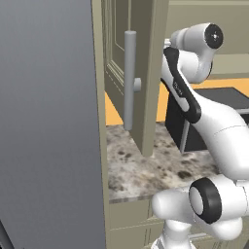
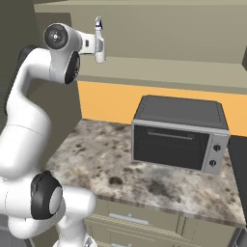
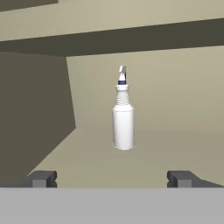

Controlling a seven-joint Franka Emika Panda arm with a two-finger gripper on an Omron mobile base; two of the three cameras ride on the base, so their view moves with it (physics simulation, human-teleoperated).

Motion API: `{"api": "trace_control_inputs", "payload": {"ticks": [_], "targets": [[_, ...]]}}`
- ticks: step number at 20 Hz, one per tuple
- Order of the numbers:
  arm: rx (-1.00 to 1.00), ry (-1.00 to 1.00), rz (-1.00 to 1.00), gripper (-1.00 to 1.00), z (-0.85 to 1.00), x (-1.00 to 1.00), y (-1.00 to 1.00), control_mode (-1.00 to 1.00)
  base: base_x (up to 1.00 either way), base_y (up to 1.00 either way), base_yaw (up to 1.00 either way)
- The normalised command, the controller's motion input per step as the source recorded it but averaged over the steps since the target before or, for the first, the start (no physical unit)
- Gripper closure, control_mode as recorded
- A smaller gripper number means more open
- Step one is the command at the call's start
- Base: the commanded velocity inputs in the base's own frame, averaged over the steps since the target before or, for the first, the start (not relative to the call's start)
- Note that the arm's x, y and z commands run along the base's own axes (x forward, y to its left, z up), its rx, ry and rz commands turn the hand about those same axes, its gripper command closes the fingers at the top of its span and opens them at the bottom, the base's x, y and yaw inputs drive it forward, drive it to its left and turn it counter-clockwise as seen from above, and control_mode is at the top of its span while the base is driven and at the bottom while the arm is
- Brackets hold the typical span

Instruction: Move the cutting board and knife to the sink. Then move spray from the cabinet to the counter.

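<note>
A: A beige-olive kitchen is shown, with a speckled counter (image 2: 159,185) running under an orange strip of wall; a toaster oven (image 2: 179,133) is set at the back of it, well clear of the front edge.

B: And why is the arm raised so high?

A: The cabinet (image 1: 146,73) above the counter stands with its door swung out, its long bar handle (image 1: 130,80) turned toward the base. The spray (image 3: 123,114) is kept upright on the plain shelf (image 3: 144,164) inside, so the hand has been brought up level with that shelf.

B: Is the bottle held?

A: It is not. In the hand view the gripper (image 3: 112,179) is seen with its jaws spread wide, one fingertip far to each side, and the spray stands between them but further back, apart from both. The wide spread is judged to be kept so that the bottle's body can be straddled.

B: What would the next move call for?

A: A straight advance along the shelf is judged necessary before any closing, with the bottle kept centred; a glancing touch could tip so narrow a bottle.
</note>
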Motion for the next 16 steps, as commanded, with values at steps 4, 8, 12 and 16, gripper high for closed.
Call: {"api": "trace_control_inputs", "payload": {"ticks": [4,8,12,16], "targets": [[-0.01,0.00,0.00,-1.00,0.00,0.41,0.04,-1.00,0.00,0.00,0.00],[-0.01,0.00,0.00,-1.00,-0.01,0.44,0.02,-1.00,0.00,0.00,0.00],[0.00,0.00,0.00,-1.00,0.00,0.43,0.01,-1.00,0.00,0.00,0.00],[0.00,0.00,0.00,-1.00,0.00,0.39,0.05,-1.00,0.00,0.00,0.00]]}}
